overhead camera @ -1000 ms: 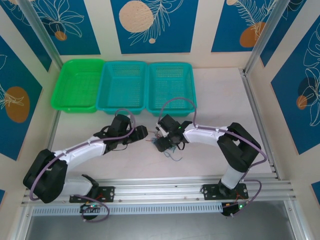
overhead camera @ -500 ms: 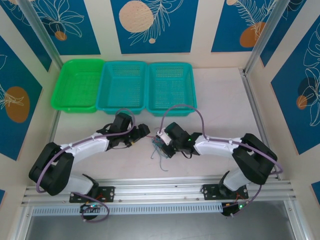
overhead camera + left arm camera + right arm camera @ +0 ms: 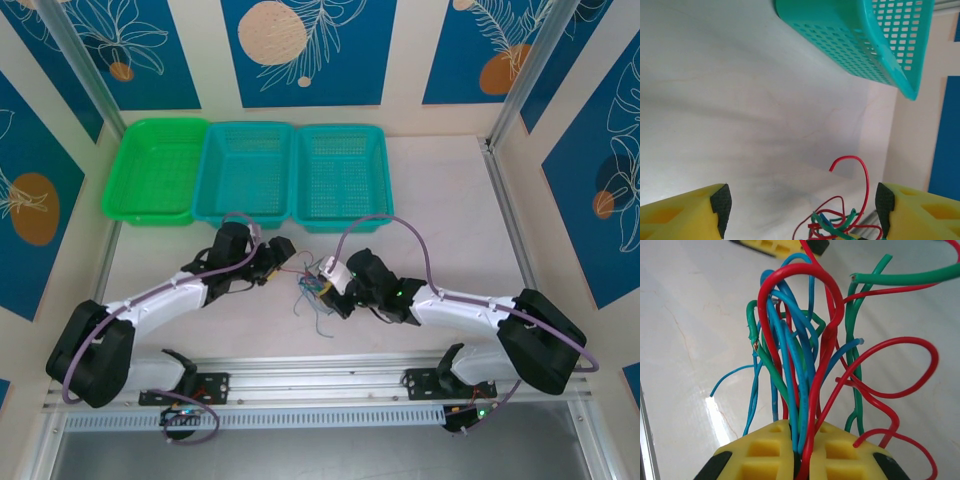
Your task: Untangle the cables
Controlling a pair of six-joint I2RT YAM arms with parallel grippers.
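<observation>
Red, green, blue cables [image 3: 799, 375] pinched in right gripper [image 3: 801, 440] — left gripper [image 3: 803, 207] agape just beside.

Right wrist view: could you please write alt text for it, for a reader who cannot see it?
The right pincer is closed on a tangled bundle of red, green and blue cables, which loop upward from its yellow fingers. Behind them lies a pale, glossy table.

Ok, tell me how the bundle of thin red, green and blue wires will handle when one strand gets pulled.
The bundle of thin red, green and blue wires is probably springy rather than limp: its loops hold shape above the shut right gripper. Strands interlace, so pulling one would likely drag neighbours along.
</observation>
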